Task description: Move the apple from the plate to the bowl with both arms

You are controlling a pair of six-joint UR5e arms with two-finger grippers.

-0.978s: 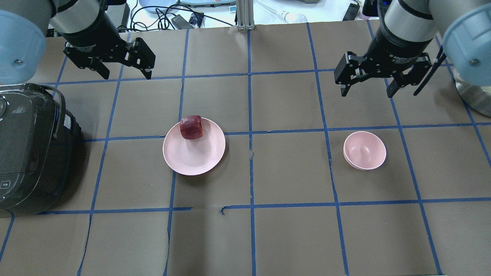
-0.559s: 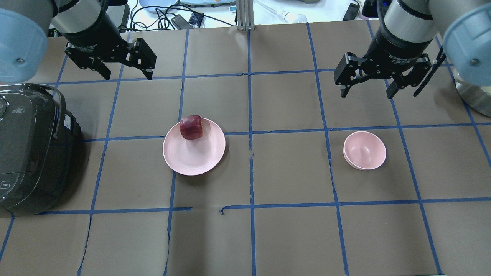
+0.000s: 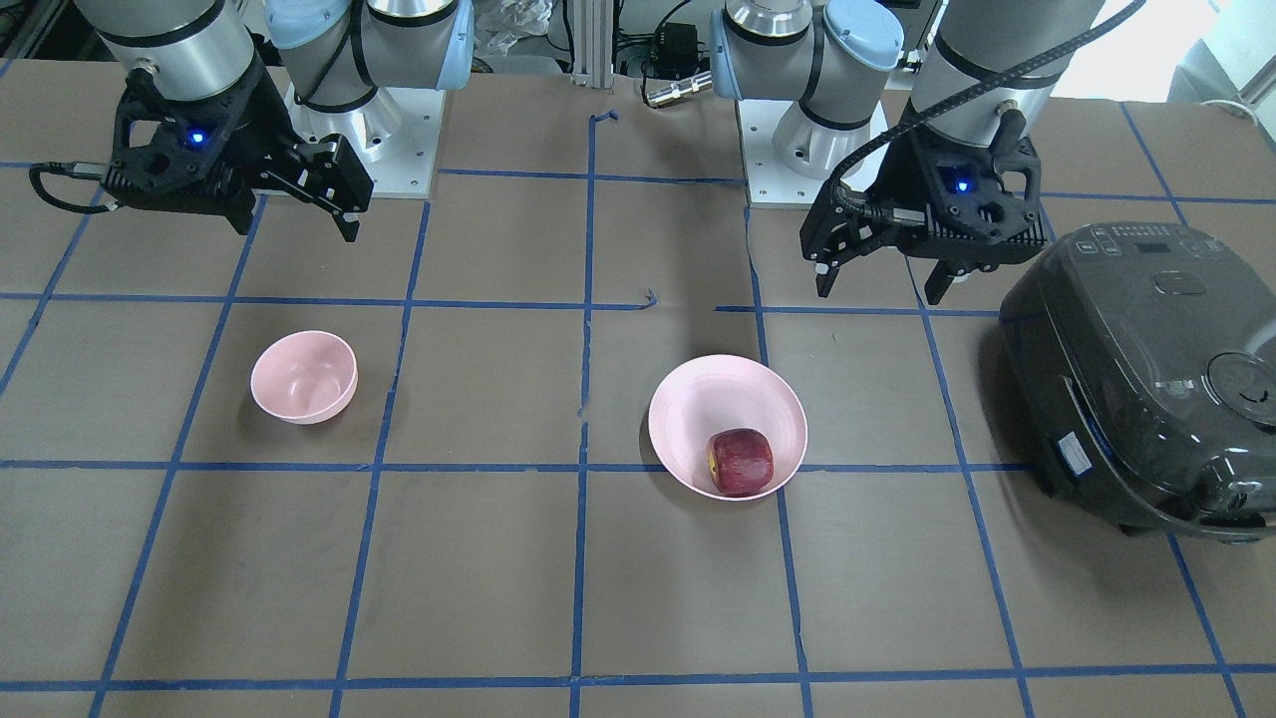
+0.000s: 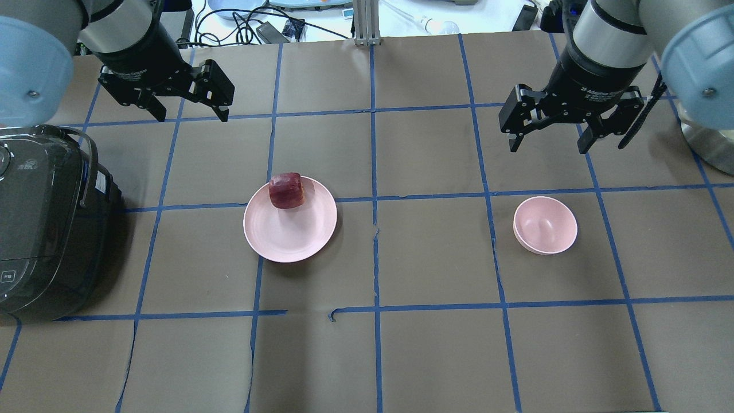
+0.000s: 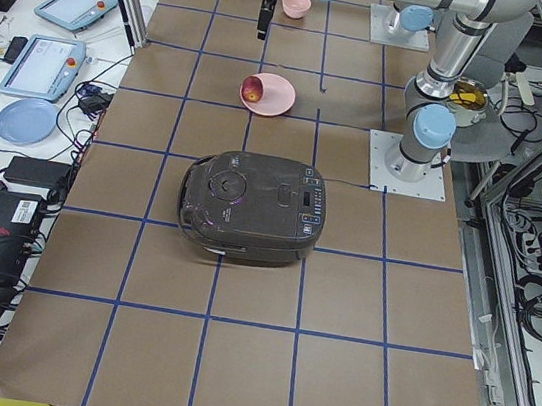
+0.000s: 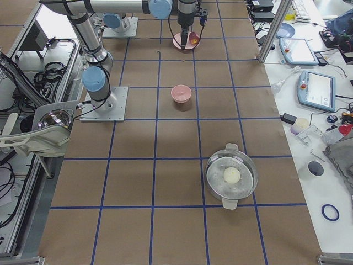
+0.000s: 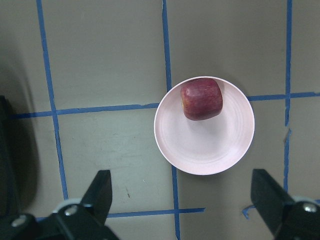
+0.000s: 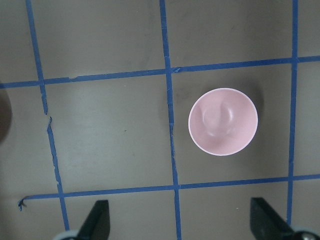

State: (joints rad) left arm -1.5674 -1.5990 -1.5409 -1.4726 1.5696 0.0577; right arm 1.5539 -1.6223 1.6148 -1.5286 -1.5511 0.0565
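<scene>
The dark red apple (image 4: 285, 190) sits at the far edge of the pale pink plate (image 4: 292, 232), left of the table's centre. It also shows in the left wrist view (image 7: 201, 98) and the front view (image 3: 741, 462). The small pink bowl (image 4: 545, 225) stands empty on the right, and shows in the right wrist view (image 8: 223, 121). My left gripper (image 4: 189, 112) is open and empty, high above the table beyond the plate. My right gripper (image 4: 547, 146) is open and empty, high above the table just beyond the bowl.
A dark rice cooker (image 4: 46, 223) stands at the table's left side, close to the plate. A steel pot with a glass lid (image 6: 231, 176) stands at the table's right end. Blue tape lines grid the brown table cover.
The open right gripper has shifted a little toward the bowl. The apple, plate and bowl have not moved.
</scene>
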